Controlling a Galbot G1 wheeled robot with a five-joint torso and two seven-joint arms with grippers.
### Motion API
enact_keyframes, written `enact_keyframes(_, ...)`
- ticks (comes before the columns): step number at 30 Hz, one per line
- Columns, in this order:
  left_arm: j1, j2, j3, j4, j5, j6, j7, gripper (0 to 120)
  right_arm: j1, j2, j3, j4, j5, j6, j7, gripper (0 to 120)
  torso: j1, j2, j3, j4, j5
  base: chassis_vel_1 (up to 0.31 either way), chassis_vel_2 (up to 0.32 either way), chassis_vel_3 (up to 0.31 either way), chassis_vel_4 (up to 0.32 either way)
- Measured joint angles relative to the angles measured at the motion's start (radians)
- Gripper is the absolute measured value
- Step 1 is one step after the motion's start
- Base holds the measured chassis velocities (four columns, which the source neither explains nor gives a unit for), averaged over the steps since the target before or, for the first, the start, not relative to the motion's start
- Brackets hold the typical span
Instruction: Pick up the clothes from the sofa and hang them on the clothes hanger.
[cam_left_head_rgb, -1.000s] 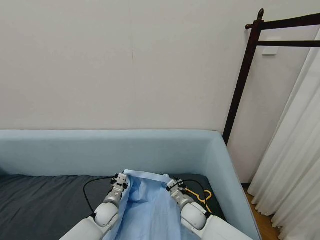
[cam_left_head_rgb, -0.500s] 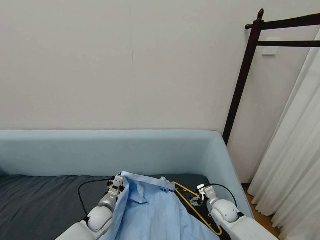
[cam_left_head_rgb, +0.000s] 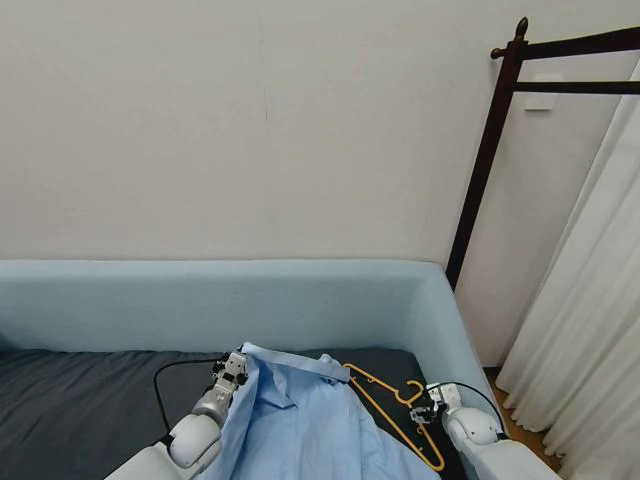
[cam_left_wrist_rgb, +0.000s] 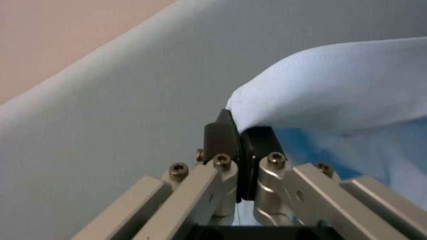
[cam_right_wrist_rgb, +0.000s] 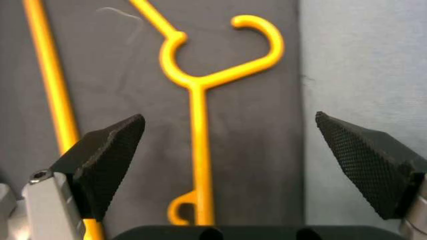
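Head view has the left gripper (cam_left_head_rgb: 234, 368) clamped on the shirt's (cam_left_head_rgb: 300, 425) collar edge, lifting it off the sofa (cam_left_head_rgb: 200, 300) seat, probably to keep the neck open for the hanger (cam_right_wrist_rgb: 197, 120). The right gripper (cam_left_head_rgb: 430, 408), fingers wide apart, hovers over the hanger's hook by the sofa's right arm. A second ago it held the shirt too; it has let go and swung right, uncovering the hanger.
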Motion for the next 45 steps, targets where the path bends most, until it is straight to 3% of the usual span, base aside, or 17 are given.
enact_keyframes(6, 0.005, -0.007, -0.003, 0.002, 0.001, -0.002, 0.000, 0, 0.004, 0.028, 0.003, -0.046, -0.021, 0.017, -0.008, 86, 0.000, 0.000, 0.000, 0.0000, 0.0000, 0.000, 0.000, 0.000, 0.000)
enact_keyframes(12, 0.013, -0.003, -0.005, -0.004, 0.002, -0.003, 0.000, 0, 0.011, 0.060, 0.030, -0.110, -0.027, 0.037, -0.023, 59, 0.000, 0.000, 0.000, 0.0000, -0.0001, 0.000, 0.000, 0.000, 0.000)
enact_keyframes(18, 0.012, -0.003, -0.006, -0.004, 0.002, -0.004, 0.000, 0, 0.015, 0.072, 0.051, -0.130, -0.016, 0.037, -0.035, 41, 0.000, 0.000, 0.000, 0.0001, -0.0001, 0.000, 0.000, 0.000, 0.000)
enact_keyframes(24, 0.012, -0.008, -0.008, -0.001, 0.003, -0.004, 0.000, 0, 0.016, 0.070, 0.043, -0.127, -0.012, 0.013, -0.054, 15, 0.000, 0.000, 0.000, -0.0001, -0.0002, 0.000, 0.000, 0.000, 0.000)
enact_keyframes(28, 0.015, -0.007, -0.009, -0.001, 0.002, -0.004, 0.000, 0, 0.020, 0.081, 0.054, -0.137, 0.005, -0.012, -0.057, 4, 0.000, 0.000, 0.000, 0.0000, -0.0002, 0.000, 0.000, 0.000, 0.000)
enact_keyframes(35, 0.019, -0.003, -0.012, -0.007, 0.002, -0.004, 0.000, 0, 0.027, 0.100, 0.075, -0.168, 0.004, -0.029, -0.070, 3, 0.000, 0.000, 0.000, -0.0002, -0.0006, 0.000, 0.000, 0.000, 0.000)
enact_keyframes(45, 0.022, -0.007, -0.028, -0.003, 0.002, -0.004, 0.000, 0, 0.009, 0.085, 0.050, -0.141, 0.006, 0.044, -0.020, 3, 0.000, 0.000, 0.000, 0.0001, 0.0004, 0.000, 0.000, 0.000, 0.000)
